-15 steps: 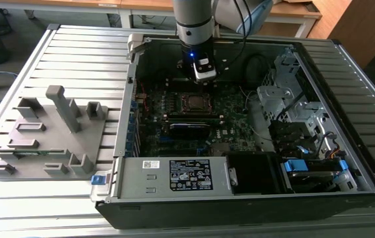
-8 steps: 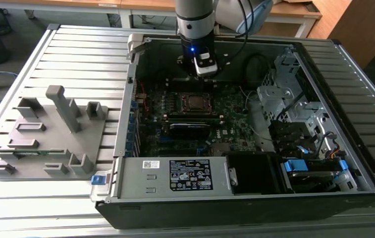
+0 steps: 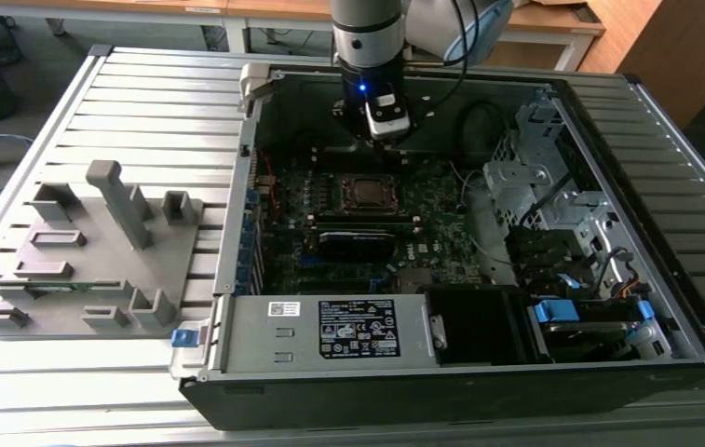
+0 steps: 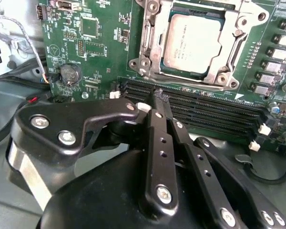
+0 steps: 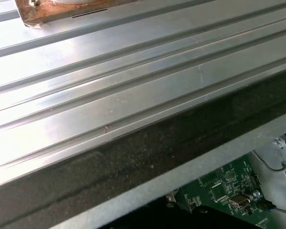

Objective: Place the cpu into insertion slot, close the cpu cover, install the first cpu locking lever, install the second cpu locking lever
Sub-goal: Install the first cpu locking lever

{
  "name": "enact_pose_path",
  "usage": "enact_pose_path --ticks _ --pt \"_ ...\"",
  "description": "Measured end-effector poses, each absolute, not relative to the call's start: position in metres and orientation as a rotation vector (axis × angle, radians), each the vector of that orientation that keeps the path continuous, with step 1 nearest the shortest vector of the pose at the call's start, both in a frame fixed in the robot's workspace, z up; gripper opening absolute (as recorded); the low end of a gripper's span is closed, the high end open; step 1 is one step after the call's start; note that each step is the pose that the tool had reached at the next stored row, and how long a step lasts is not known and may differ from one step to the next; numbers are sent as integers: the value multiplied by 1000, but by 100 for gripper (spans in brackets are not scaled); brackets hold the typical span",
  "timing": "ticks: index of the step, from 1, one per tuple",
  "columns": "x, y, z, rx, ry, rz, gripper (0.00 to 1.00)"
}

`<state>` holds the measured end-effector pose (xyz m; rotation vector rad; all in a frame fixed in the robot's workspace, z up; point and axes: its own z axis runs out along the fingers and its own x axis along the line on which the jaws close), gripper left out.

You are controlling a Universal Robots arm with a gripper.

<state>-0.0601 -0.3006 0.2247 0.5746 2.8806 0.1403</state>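
The cpu (image 4: 193, 43), its top dull silver, lies flat in the insertion slot (image 3: 344, 193) on the green board. The cpu cover (image 4: 151, 47), a silver frame plate, lies down around the chip and leaves its top showing through the cut-out. My gripper (image 4: 159, 95) hangs above the black memory slots just beside the socket. Its black fingers (image 4: 155, 129) are shut together with nothing between them. In the exterior view the gripper (image 3: 384, 135) is inside the open computer case, a little behind the socket and above the board.
Long black memory slots (image 4: 205, 107) run beside the socket, and a coin battery (image 4: 69, 72) sits on the board. A black card module (image 3: 355, 244), drive cages (image 3: 538, 186) and a power supply (image 3: 327, 331) crowd the case. A grey fixture (image 3: 91, 251) stands on the slatted table (image 5: 133, 86).
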Motion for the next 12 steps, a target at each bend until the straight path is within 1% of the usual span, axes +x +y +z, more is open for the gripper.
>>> enact_pose_path --ticks 5,12 --pt "-59 -301 224 587 2931 127 11" --pt "-59 -301 226 589 2937 126 11"
